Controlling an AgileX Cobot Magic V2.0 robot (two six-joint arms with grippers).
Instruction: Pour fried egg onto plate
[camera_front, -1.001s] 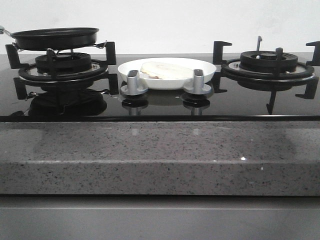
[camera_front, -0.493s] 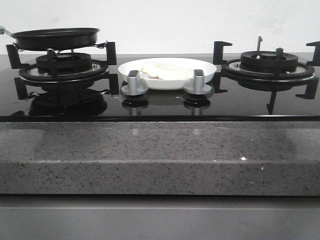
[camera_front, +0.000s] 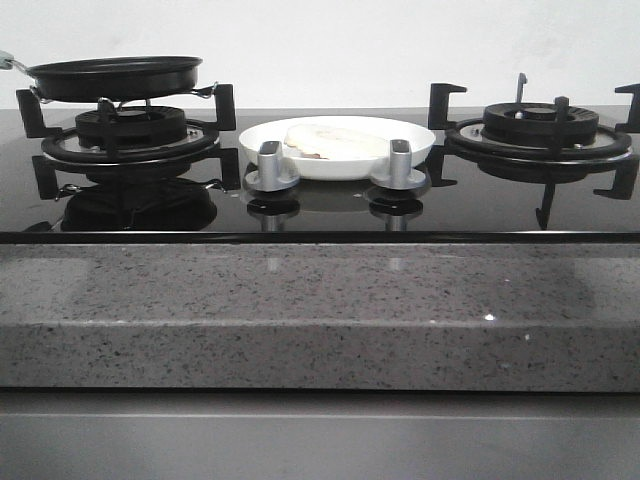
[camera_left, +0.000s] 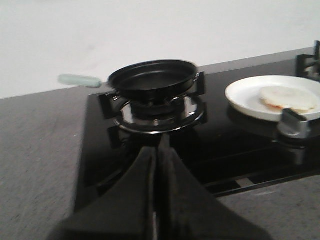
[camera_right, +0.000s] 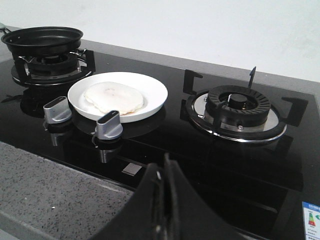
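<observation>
1. Nearest me, both pincers, left pincer (camera_left: 156, 200) and right pincer (camera_right: 162, 210), sit closed with fingers pressed together, holding nothing, pulled back over the tabletop (camera_front: 320, 310) edge.
2. Beyond, the fried egg (camera_right: 114, 98) lies on the plate (camera_right: 152, 90) between the burners.
3. Farthest, the pan (camera_left: 152, 80) rests empty on the left burner; I judge a careless arm swing could clip its handle (camera_left: 79, 80).

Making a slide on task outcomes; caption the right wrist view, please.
Fried egg lying on the white plate between two burners, empty frying pan on the far burner, right gripper shut.
</observation>
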